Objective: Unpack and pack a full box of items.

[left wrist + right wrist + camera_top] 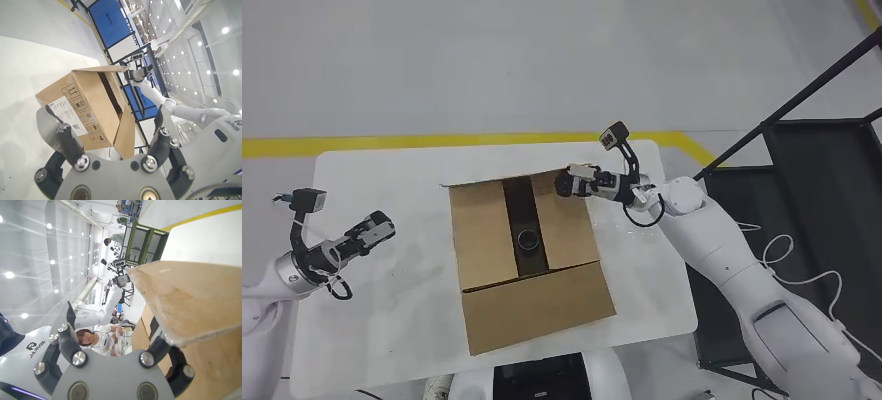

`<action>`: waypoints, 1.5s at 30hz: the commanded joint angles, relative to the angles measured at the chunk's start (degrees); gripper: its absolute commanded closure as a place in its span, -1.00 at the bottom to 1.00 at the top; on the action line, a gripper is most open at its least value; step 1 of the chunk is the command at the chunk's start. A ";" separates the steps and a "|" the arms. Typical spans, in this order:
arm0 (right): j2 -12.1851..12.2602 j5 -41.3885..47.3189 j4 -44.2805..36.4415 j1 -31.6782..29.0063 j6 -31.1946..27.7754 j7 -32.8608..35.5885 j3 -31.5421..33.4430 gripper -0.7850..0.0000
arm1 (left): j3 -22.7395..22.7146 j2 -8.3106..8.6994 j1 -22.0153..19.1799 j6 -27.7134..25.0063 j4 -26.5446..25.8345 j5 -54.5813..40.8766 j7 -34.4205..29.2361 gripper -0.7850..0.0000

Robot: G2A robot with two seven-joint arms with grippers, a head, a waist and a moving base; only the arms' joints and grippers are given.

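Note:
A brown cardboard box (pixel 527 260) stands mid-table, its top flaps partly apart. Through the dark gap between them I see a round dark item (pixel 529 240). The near flap (pixel 537 305) lies folded outward. My right gripper (pixel 567 183) is at the far right corner of the box, open, and in the right wrist view (pixel 113 315) the lifted flap (pixel 189 298) lies against one finger and hides it. The left wrist view shows that gripper (pixel 128 74) at the raised flap's corner (pixel 121 68). My left gripper (pixel 374 230) (pixel 105 121) is open and empty, left of the box (pixel 85 106).
The white table (pixel 392 320) has bare room left of the box and a narrower strip to its right. A black metal rack (pixel 817 190) stands beside the table's right edge. A yellow floor line (pixel 442 143) runs behind the table.

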 commanded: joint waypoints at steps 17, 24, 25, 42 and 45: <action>-11.09 -25.31 22.63 17.05 -5.82 -19.65 -14.83 -1.00 | -1.40 0.56 2.46 1.12 -2.03 -0.04 -0.26 -1.00; -14.51 -31.38 29.24 19.27 -5.97 -23.98 -17.80 -1.00 | -1.15 0.72 2.28 1.53 -2.28 -0.10 -0.73 -1.00; -14.88 -31.78 30.04 19.58 -6.09 -24.23 -17.96 -1.00 | -1.06 0.74 2.26 1.59 -2.33 -0.11 -0.87 -1.00; -14.75 -12.11 27.49 19.91 -5.65 3.88 -11.35 -1.00 | -0.22 0.93 2.53 1.23 -2.42 -0.71 -0.42 -1.00; -13.74 -10.33 23.10 17.93 0.07 10.19 -10.43 -1.00 | -0.13 0.95 2.61 1.17 -2.47 -0.81 -0.27 -1.00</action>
